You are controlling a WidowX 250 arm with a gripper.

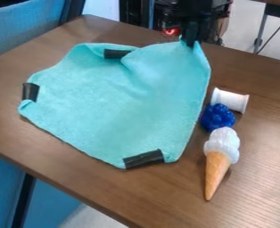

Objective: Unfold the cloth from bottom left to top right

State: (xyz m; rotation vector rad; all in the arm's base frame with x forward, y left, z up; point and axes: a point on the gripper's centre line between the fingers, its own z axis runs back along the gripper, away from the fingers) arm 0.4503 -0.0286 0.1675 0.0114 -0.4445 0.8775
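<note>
One turquoise fabric cloth (118,98) nearly spread, its far corner in the grip

In the camera view, the black two-finger gripper (191,44) appears closed on the cloth's top-right corner, which rises to a small peak between its fingers. The rest lies across the brown wooden table (255,187), with black tape strips at the top (117,54), left (30,91) and bottom (143,159). The unfolding looks close to done.

To finish well, draw the corner gently toward the top right, low and slow, until the dip in the top edge eases, then lower it before letting go. A hard tug could shift the whole sheet; an early release could leave the peak slumped into a fold.

The corner sits near the table's far edge, so little pull remains that way. Along the right side, the blue berry-like cluster (218,117) is just beside the hem, with the white plastic spool (230,99) and toy ice-cream cone (219,156) next to it. Swinging right could drag fabric against them.
</note>
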